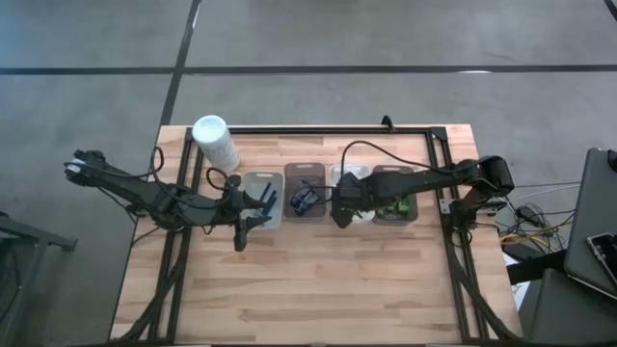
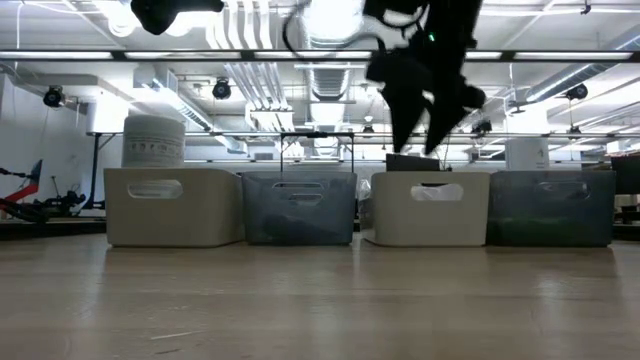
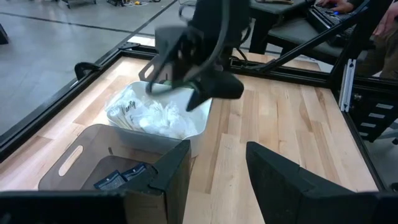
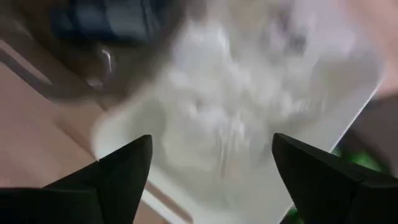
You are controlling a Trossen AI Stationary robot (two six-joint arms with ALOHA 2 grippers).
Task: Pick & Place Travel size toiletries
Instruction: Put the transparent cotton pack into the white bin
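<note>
Nearby: white container (image 1: 215, 142) far-left of four trays (image 1: 262, 200).
Right claw (image 4: 211, 168): mine, spread wide over white packets (image 3: 152, 115).
Left claw (image 3: 217, 165): parted, empty.
Left wrist and high views: black sachets (image 3: 121, 177).

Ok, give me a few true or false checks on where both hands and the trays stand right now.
1. The right hand hangs over the white tray of crinkly packets. True.
2. The right hand is shut on a green bottle. False: its fingers stand apart with nothing between them.
3. Four trays sit in one row across the table. True.
4. The tall white container lies inside one of the trays. False: it stands on the table beyond the left end of the row.
5. The left hand is by the leftmost tray. True.
</note>
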